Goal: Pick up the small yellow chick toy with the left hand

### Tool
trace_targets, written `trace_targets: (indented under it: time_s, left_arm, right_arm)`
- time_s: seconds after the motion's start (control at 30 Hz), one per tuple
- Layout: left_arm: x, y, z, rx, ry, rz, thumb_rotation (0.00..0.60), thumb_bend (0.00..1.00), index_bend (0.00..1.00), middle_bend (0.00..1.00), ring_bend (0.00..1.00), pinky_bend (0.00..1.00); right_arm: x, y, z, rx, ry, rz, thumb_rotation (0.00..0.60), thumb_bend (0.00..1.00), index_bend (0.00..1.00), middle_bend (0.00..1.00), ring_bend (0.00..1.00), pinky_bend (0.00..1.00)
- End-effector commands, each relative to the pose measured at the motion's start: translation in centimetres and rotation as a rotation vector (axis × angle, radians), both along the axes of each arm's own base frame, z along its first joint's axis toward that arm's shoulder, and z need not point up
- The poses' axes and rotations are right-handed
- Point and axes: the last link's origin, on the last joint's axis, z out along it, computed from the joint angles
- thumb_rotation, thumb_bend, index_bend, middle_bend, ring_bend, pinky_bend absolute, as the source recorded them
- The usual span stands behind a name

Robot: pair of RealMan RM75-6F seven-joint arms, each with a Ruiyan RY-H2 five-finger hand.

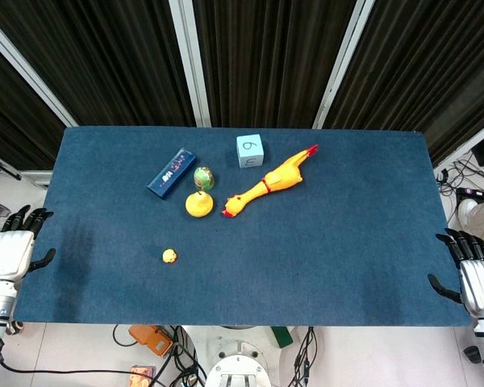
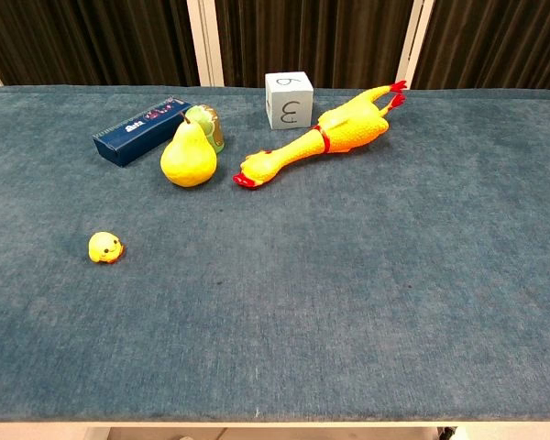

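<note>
Nothing of the pick-up is showing as done. The small yellow chick toy (image 1: 169, 256) is sitting alone on the blue table (image 1: 347, 258), toward the near-left part, well apart from the cluster of other things further back: a yellow pear (image 1: 198, 204), a green egg-shaped toy (image 1: 203, 177) just behind it, a dark blue box (image 1: 172, 172), a pale numbered cube (image 1: 250, 150) and a long rubber chicken (image 1: 270, 185).

The left robot hand (image 1: 14, 246) is hanging off the left edge of the table, fingers apart and holding nothing, well apart from the chick. The right robot hand (image 1: 472, 272) is waiting likewise at the right edge, empty with fingers spread. Neither is appearing in the chest view, where the chick (image 2: 105, 247) is resting untouched.

So the whole job is lying ahead: the left robot hand is needing to travel in over the table to the chick, close around it and lift. Being so small and round, the toy is likely asking for a careful pinch.
</note>
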Motion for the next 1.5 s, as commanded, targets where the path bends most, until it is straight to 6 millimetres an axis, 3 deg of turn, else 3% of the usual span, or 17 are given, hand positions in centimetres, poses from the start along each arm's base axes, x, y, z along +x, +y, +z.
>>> trace_targets:
  time_s: [0.03, 0.53, 0.7, 1.07, 1.5]
  left_arm:
    - [0.0, 0.0, 0.0, 0.000, -0.001, 0.000, 0.600, 0.25, 0.17, 0.13, 0.02, 0.12]
    - [0.2, -0.1, -0.4, -0.019, -0.017, 0.000, 0.600, 0.25, 0.17, 0.13, 0.02, 0.12]
    - [2.3, -1.1, -2.0, -0.137, -0.185, -0.036, 0.600, 0.25, 0.17, 0.13, 0.02, 0.12]
    - [7.0, 0.0, -6.8, -0.299, -0.156, -0.149, 0.600, 0.26, 0.17, 0.13, 0.02, 0.12]
    - [9.4, 1.3, -10.6, -0.379, -0.177, -0.169, 0.600, 0.26, 0.19, 0.13, 0.02, 0.12]
  right_arm:
    - [0.0, 0.0, 0.0, -0.002, 0.002, 0.002, 0.600, 0.37, 0.24, 0.19, 0.16, 0.16]
    - [0.0, -0.1, 0.0, -0.005, -0.004, -0.002, 0.600, 0.37, 0.24, 0.19, 0.16, 0.16]
    - [0.0, -0.2, 0.0, 0.001, -0.012, -0.006, 0.600, 0.37, 0.24, 0.19, 0.16, 0.16]
    - [0.1, -0.5, -0.2, 0.007, -0.015, -0.010, 0.600, 0.37, 0.24, 0.19, 0.16, 0.16]
    - [0.2, -0.7, -0.2, 0.010, -0.014, -0.009, 0.600, 0.37, 0.24, 0.19, 0.16, 0.16]
